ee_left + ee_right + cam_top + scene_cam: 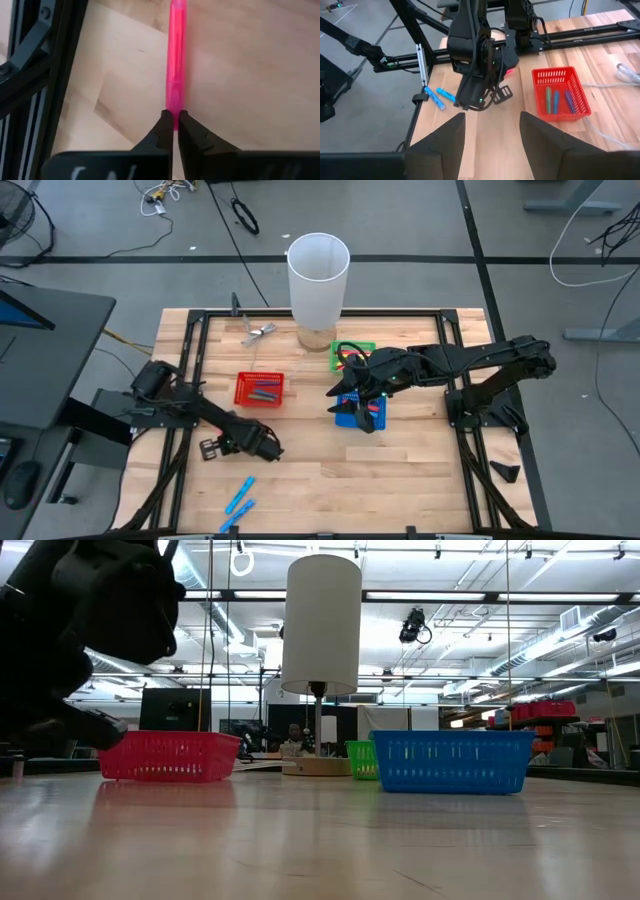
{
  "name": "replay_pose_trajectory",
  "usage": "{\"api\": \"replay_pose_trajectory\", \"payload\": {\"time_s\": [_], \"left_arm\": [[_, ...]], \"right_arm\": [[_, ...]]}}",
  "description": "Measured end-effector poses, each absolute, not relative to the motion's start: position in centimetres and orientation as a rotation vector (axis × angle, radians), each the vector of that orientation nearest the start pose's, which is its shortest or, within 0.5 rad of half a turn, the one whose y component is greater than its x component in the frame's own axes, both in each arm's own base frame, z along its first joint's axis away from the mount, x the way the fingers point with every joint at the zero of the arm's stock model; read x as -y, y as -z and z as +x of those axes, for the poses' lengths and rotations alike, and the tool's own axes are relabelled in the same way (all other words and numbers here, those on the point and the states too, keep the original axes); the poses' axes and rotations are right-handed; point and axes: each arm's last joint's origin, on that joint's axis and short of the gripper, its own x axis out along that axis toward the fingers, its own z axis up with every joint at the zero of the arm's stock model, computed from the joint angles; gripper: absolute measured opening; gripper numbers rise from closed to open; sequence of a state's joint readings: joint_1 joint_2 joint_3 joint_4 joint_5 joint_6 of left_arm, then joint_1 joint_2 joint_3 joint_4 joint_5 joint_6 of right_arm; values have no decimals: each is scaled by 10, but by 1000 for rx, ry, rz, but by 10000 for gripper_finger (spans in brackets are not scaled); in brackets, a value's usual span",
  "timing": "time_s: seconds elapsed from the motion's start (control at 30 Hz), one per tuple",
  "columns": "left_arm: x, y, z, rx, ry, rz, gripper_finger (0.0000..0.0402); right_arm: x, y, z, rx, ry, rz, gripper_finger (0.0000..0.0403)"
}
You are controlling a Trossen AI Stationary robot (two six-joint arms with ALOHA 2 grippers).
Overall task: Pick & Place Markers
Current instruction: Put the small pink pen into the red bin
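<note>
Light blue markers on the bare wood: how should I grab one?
Grip the light blue marker nearer the red basket at mid-barrel, from straight above, fingers across its length. It lies flat with its twin close alongside.
</note>
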State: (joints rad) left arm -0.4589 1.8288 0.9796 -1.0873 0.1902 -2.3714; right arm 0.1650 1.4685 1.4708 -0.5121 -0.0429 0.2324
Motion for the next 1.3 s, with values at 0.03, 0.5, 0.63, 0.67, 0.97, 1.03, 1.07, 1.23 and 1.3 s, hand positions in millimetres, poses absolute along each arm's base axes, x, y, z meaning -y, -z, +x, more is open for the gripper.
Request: {"api": "replay_pose_trajectory", "payload": {"time_s": [0.03,0.5,0.63,0.67,0.97,1.03,1.07,1.23,1.3], "left_arm": [[121,-126,230,-1259,-1814,-1211,12],[131,-160,217,-1240,-1663,-1302,8],[132,-168,213,-1236,-1629,-1318,8],[132,-169,213,-1233,-1621,-1320,10],[132,-188,206,-1187,-1482,-1326,8],[132,-193,203,-1203,-1431,-1317,10],[132,-196,202,-1213,-1404,-1311,10],[133,-207,195,-1279,-1243,-1245,6],[133,-211,193,-1312,-1166,-1206,7]], "right_arm": [[-54,-379,318,-531,-141,203,189],[-54,-380,318,-532,-138,216,189],[-54,-379,318,-532,-138,216,189],[-54,-379,318,-532,-137,216,189],[-54,-379,318,-533,-138,216,189],[-54,-379,318,-533,-138,216,189],[-54,-379,318,-533,-138,216,189],[-54,-379,318,-533,-137,217,189],[-54,-380,318,-533,-135,227,189]]}}
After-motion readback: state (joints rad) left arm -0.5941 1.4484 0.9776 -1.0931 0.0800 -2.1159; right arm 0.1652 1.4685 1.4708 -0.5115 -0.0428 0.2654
